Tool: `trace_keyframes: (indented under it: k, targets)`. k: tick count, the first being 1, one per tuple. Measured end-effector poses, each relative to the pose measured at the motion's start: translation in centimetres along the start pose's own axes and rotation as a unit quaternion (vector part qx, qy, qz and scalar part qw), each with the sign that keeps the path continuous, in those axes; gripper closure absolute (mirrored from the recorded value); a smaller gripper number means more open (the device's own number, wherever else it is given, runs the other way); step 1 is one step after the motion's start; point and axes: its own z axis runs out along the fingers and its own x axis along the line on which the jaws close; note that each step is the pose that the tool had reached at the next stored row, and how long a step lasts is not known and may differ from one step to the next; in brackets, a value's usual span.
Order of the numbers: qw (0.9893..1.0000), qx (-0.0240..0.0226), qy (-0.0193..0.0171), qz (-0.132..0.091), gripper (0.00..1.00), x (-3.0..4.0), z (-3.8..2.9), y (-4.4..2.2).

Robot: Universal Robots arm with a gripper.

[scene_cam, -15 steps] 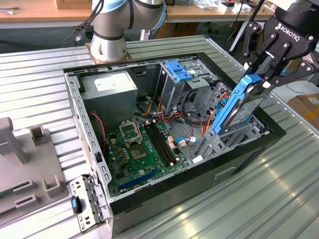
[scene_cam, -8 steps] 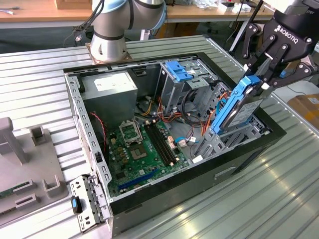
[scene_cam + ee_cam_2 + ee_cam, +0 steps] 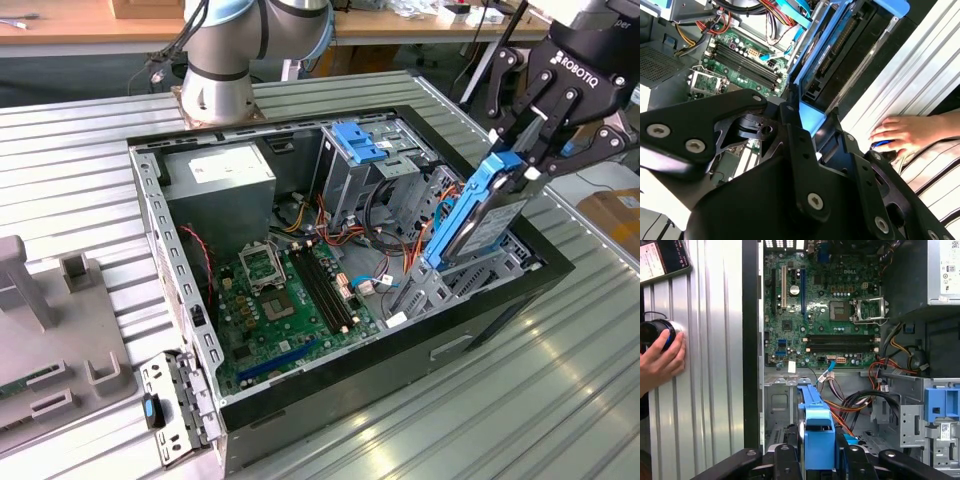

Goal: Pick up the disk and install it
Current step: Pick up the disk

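In the upper right of the exterior view, the gripper (image 3: 520,162) is seen closed on the disk (image 3: 482,225), whose blue upper end is clamped between the black fingers. The disk is held on edge and tilted. Its lower end is set into the grey drive bay (image 3: 450,290) at the right front corner of the open computer case (image 3: 150,230), while its upper end stands above the case's rim.

The green motherboard (image 3: 290,300) is laid flat on the case floor, in the centre of the frame. A grey box with a white label (image 3: 222,185) is placed in the upper left of the case, and a grey cage with a blue top (image 3: 355,145) stands near the upper centre, just beyond the disk. The arm's base (image 3: 225,60) is mounted at the top of the frame on the ribbed metal table (image 3: 560,380).

In the first wrist view, a person's hand (image 3: 660,360) is laid on a round black object (image 3: 652,332) on the table beside the case.
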Motion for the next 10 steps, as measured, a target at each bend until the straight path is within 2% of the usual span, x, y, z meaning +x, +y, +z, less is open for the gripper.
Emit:
trace_keyframes:
  k: [2, 6, 8, 10]
  targets:
    - [1.0000, 0.0000, 0.0001, 0.000, 0.63, -0.03, -1.30, 0.02]
    - [1.0000, 0.0000, 0.0002, 0.000, 0.63, -0.06, -2.26, 0.03]
    - [1.0000, 0.0000, 0.0002, 0.000, 0.63, -0.07, -3.00, 0.04]
    - [1.0000, 0.0000, 0.0002, 0.000, 0.63, -0.10, -4.21, 0.05]
